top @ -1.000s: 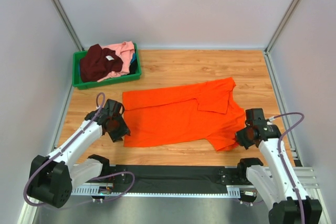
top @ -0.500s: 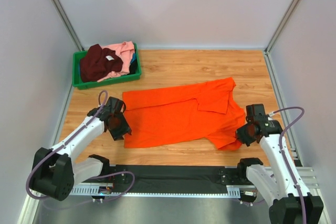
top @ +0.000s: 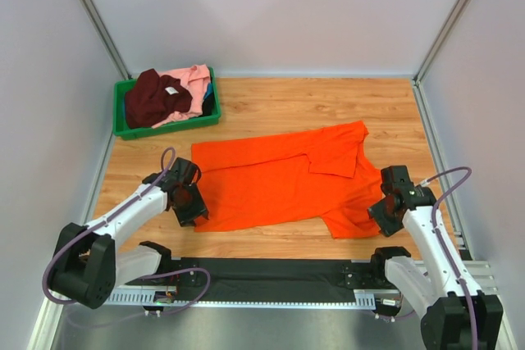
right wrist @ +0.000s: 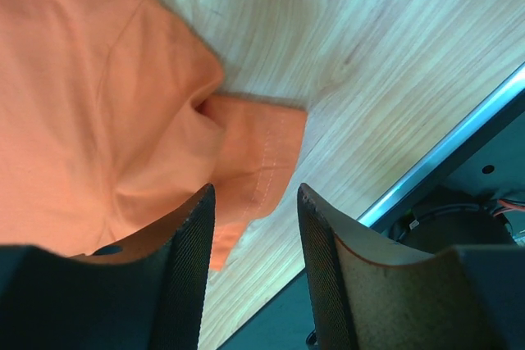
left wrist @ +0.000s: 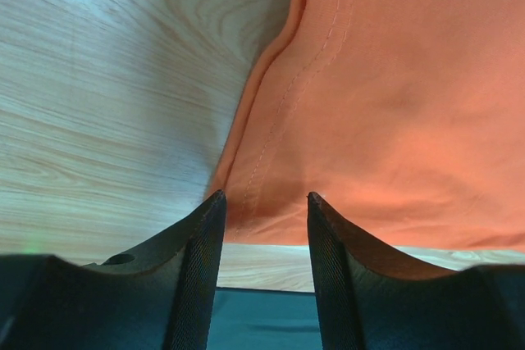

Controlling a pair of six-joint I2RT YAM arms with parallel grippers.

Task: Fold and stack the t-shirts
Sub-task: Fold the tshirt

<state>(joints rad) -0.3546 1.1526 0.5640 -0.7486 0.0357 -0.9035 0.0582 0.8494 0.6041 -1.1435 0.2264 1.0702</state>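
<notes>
- The light wooden table (top: 328, 100) carries everything.
- A bright orange cloth t-shirt (top: 279, 178) lies spread at its centre, one sleeve folded in.
- The green plastic bin (top: 168, 127), at 10 o'clock, holds a dark maroon t-shirt (top: 156, 97) and a light pink t-shirt (top: 195, 79).
- The left gripper (left wrist: 262, 202) stands parted and empty at the orange shirt's 8 o'clock corner.
- The right gripper (right wrist: 254, 194) stands parted and empty over its 4 o'clock sleeve.

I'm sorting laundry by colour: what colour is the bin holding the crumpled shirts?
The bin is green; the top external view shows it best.
</notes>
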